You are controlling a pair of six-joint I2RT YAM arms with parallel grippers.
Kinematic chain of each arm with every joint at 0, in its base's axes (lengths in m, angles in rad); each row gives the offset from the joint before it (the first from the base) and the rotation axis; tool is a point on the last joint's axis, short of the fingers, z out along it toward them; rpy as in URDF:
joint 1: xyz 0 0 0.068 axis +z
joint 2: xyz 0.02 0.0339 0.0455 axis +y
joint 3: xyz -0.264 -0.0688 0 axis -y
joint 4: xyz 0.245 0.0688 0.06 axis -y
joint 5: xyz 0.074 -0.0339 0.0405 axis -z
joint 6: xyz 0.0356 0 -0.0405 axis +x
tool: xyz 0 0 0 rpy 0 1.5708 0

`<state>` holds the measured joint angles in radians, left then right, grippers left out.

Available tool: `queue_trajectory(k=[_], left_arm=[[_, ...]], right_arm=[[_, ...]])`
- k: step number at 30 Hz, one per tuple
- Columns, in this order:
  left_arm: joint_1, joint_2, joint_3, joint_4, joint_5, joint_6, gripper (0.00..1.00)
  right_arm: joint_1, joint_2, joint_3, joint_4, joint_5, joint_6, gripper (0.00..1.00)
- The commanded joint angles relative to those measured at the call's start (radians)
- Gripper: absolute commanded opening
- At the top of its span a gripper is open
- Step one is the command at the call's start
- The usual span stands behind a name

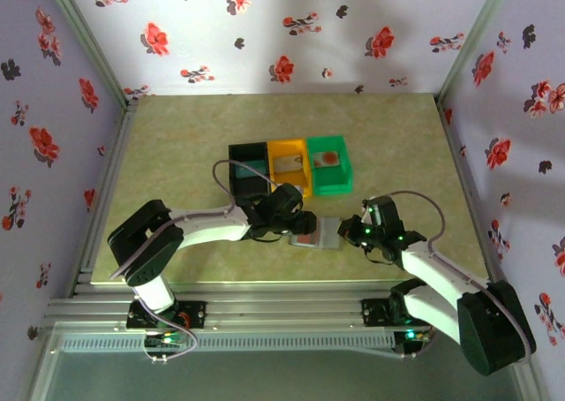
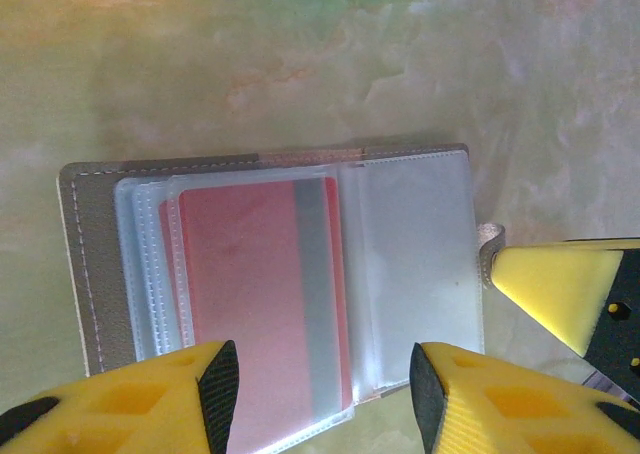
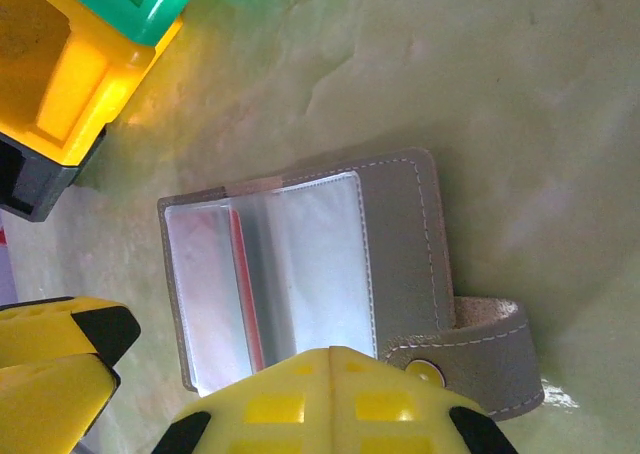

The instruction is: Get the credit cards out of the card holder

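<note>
Hovering over the card holder point(image 2: 90, 264), left gripper point(image 2: 325, 384) is sitting spread above the red credit card point(image 2: 245, 294); right gripper point(image 3: 330, 359) is resting on its edge, fingers pressed together.

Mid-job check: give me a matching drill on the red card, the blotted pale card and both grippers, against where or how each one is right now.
Things:
1. red card
2. pale card with the red-orange blot
3. left gripper
4. right gripper

Places or states:
A. shut, by the strap of the card holder
B. lying in the green bin
C. open, over the card holder
D. inside a clear sleeve of the card holder

Pairs: 1-D, 2-B, 3-C, 4-A
</note>
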<state>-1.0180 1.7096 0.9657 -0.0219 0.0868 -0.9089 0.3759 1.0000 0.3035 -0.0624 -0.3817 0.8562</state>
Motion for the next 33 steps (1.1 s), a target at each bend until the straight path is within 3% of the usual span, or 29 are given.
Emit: queue_trajectory(k=[1,10,33], left_arm=[[0.006,0.015,-0.004,0.01,0.011,0.029,0.53],[0.011,-0.001,-0.012,-0.016,-0.001,0.055,0.53],[0.013,0.049,-0.036,0.028,0.011,0.04,0.54]], right_arm=[[0.008,-0.02,0.005,-0.045,0.02,-0.023,0.0],[0.009,-0.157,0.05,-0.154,0.055,-0.018,0.0],[0.046,0.093,0.039,0.013,0.044,-0.023,0.0]])
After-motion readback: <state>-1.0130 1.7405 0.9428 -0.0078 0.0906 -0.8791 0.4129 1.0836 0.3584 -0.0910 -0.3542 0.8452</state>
